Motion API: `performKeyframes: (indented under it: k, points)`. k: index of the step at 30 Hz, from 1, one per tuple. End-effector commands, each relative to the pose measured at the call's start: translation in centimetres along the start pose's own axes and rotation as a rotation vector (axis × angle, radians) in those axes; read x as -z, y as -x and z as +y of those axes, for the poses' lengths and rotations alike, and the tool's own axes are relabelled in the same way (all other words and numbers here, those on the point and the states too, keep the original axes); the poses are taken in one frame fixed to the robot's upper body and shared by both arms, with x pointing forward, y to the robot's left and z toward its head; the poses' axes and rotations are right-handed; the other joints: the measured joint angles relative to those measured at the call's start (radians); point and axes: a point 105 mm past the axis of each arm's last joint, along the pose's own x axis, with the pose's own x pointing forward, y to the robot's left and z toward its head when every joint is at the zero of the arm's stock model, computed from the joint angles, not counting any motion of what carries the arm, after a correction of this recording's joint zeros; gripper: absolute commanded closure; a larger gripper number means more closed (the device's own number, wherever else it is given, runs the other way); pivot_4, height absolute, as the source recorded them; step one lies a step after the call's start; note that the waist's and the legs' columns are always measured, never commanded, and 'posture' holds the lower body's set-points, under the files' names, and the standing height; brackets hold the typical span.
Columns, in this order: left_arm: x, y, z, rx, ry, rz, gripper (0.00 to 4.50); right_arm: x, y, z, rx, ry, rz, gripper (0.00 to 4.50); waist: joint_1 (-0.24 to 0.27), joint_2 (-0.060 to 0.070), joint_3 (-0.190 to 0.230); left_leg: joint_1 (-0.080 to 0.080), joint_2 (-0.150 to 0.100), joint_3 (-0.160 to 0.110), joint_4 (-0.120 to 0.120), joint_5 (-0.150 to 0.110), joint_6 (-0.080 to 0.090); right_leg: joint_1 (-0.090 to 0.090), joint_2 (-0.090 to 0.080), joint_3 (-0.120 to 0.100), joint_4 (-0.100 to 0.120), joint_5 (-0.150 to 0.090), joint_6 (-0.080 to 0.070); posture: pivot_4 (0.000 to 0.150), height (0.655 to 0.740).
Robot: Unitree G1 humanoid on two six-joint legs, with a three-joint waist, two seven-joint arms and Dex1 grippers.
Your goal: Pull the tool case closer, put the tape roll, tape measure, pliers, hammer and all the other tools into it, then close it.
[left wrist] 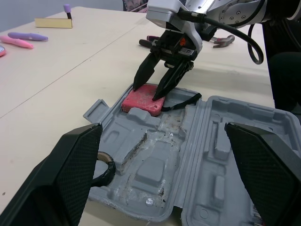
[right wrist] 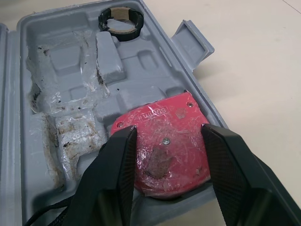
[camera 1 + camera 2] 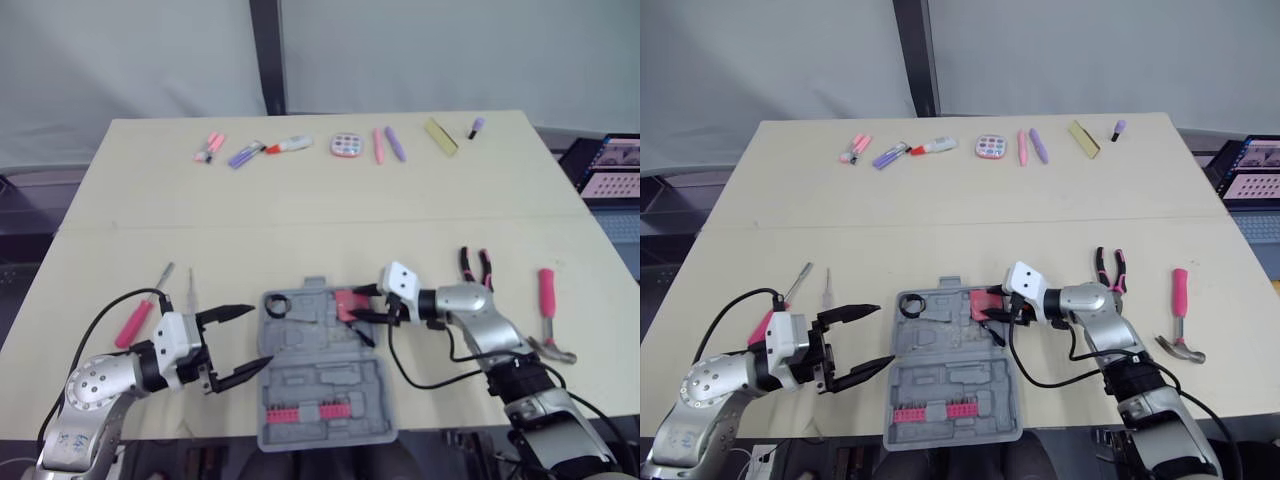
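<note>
- Tape measure (image 2: pixel 164 141): red, boxy hard shell, lying in the far right corner of the open tool case (image 3: pixel 330 375). Judged stiff, compact, fairly heavy for its bulk; smooth sides may slip, so the flat sides are the place to hold.
- Right gripper (image 1: pixel 146 92): jaws set astride the tape measure, one finger on each side, both seeming to touch it.
- Left gripper (image 3: pixel 884 336): jaws spread wide and empty, just beside the case's left edge.
- Case: grey moulded plastic, lying open at the near table edge. Judged light and rigid; would slide if pushed.
- Contents: tape roll (image 3: pixel 277 305) in the far left pocket, a row of red bits (image 3: pixel 308 411) in the near half, and the tape measure. Other pockets bare.
- Still on the table: pliers (image 3: pixel 475 268) near the case's right side, hammer (image 3: pixel 548 310) to the right of them, screwdrivers (image 3: pixel 135 322) to the left.
- Hammer: judged head-heavy; hold near the head.
</note>
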Motion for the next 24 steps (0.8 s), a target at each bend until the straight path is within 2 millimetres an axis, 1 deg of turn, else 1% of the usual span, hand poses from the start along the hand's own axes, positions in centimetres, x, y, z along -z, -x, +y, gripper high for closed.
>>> performKeyframes:
  k: [1, 4, 8, 9, 12, 14, 16, 18, 21, 24]
  points:
    - [-0.8, 0.1, 0.0, 0.011, -0.035, -0.012, 0.00, 2.2, -0.1, 1.1, -0.020, -0.052, 0.062, 2.18, 0.000, 0.000, 0.000, 0.000, 0.000, 0.000, 0.000, 0.000, 0.000, 0.000, 0.000, 0.000, 0.000, 0.000, 0.000, 0.150, 0.7400]
    - [-0.8, 0.1, 0.0, 0.011, -0.033, -0.013, 0.00, 2.3, -0.1, 1.1, -0.019, -0.052, 0.068, 2.18, 0.000, 0.000, 0.000, 0.000, 0.000, -0.001, 0.000, 0.000, 0.000, 0.000, 0.000, 0.000, 0.000, 0.000, 0.000, 0.150, 0.7400]
    - [-0.7, 0.1, -0.1, 0.019, -0.032, -0.012, 0.00, 1.2, 0.1, 0.5, 0.010, -0.041, 0.033, 2.18, 0.000, 0.000, 0.000, 0.000, 0.000, -0.001, 0.000, 0.000, 0.000, 0.001, 0.000, 0.000, 0.000, 0.000, 0.000, 0.150, 0.7400]
    - [-0.7, 0.1, -0.1, 0.020, -0.033, -0.011, 0.00, 0.7, 0.3, 0.3, 0.020, -0.034, 0.015, 2.18, 0.000, 0.000, 0.000, 0.000, 0.000, -0.001, 0.000, 0.000, 0.000, 0.001, 0.000, 0.000, 0.000, 0.000, 0.000, 0.150, 0.7400]
    - [-0.8, 0.2, 0.0, 0.018, -0.026, -0.013, 0.00, -2.1, 1.5, 0.0, 0.053, -0.016, -0.058, 2.18, 0.002, 0.000, 0.000, 0.000, 0.000, -0.001, 0.000, 0.000, 0.000, 0.000, 0.000, 0.000, 0.000, 0.000, 0.000, 0.150, 0.7400]
    - [-0.9, 0.3, -0.1, 0.031, -0.012, -0.009, 0.00, -4.1, 2.9, 0.1, 0.083, -0.018, -0.088, 2.18, 0.001, 0.001, 0.001, -0.001, 0.000, -0.001, 0.000, 0.000, 0.000, 0.000, 0.000, 0.000, -0.001, 0.000, 0.000, 0.150, 0.7400]
    - [-0.9, 0.5, -0.2, 0.033, -0.001, -0.004, 0.00, -5.2, 4.3, 0.6, 0.107, -0.043, -0.095, 2.18, 0.002, 0.002, 0.001, -0.002, 0.000, -0.001, 0.000, 0.000, 0.000, 0.000, 0.000, 0.000, -0.001, 0.000, 0.000, 0.150, 0.7400]
    - [-1.0, 0.7, -0.2, 0.020, 0.020, -0.004, 0.00, -5.2, 5.6, 1.7, 0.119, -0.068, -0.076, 2.18, 0.003, 0.002, 0.001, -0.002, 0.000, -0.001, 0.000, 0.000, 0.000, 0.000, 0.000, 0.000, -0.001, 0.000, 0.000, 0.150, 0.7400]
    - [-1.0, 1.3, -0.7, 0.022, 0.038, 0.003, 0.00, -4.1, 7.7, 3.9, 0.135, -0.131, -0.013, 2.18, 0.012, 0.001, 0.001, -0.002, 0.000, -0.002, -0.001, 0.000, 0.000, 0.000, 0.000, 0.000, -0.003, 0.000, 0.000, 0.150, 0.7400]
    - [-0.8, 2.2, -1.2, 0.019, 0.045, 0.013, 0.00, -3.5, 8.9, 5.6, 0.149, -0.229, 0.013, 2.18, 0.022, 0.002, 0.002, -0.003, 0.000, 0.001, -0.001, 0.000, 0.000, 0.001, 0.000, 0.001, -0.007, 0.000, 0.000, 0.150, 0.7400]
